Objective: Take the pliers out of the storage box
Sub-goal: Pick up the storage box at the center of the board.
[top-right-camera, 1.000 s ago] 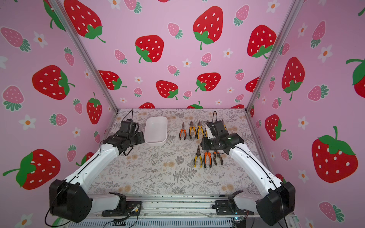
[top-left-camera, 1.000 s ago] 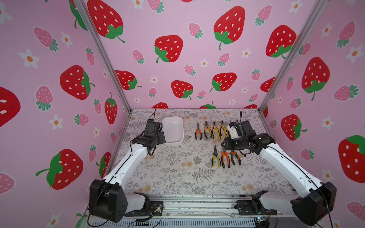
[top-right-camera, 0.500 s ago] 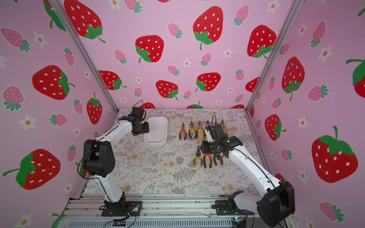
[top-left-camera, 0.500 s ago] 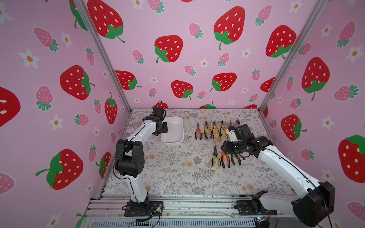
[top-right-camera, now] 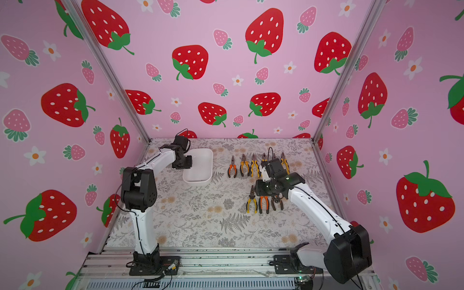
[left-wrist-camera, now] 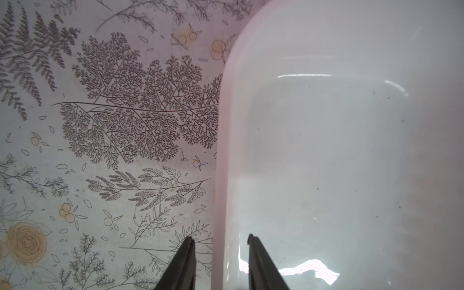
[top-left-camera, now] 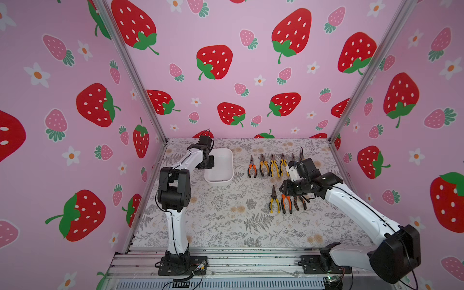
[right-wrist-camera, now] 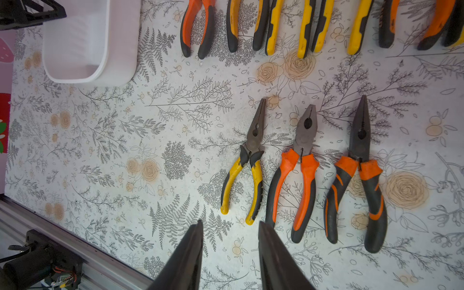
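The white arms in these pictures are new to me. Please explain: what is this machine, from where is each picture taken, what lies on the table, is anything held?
It is a robot with a left arm and a right arm, each ending in two fingers. Two pictures look down from one camera head; two come from wrist cameras. On the table lie pliers in two rows and an empty storage box. The left fingers stand apart astride the box's wall, not gripping it. The right fingers are open above the table. Nothing is held.
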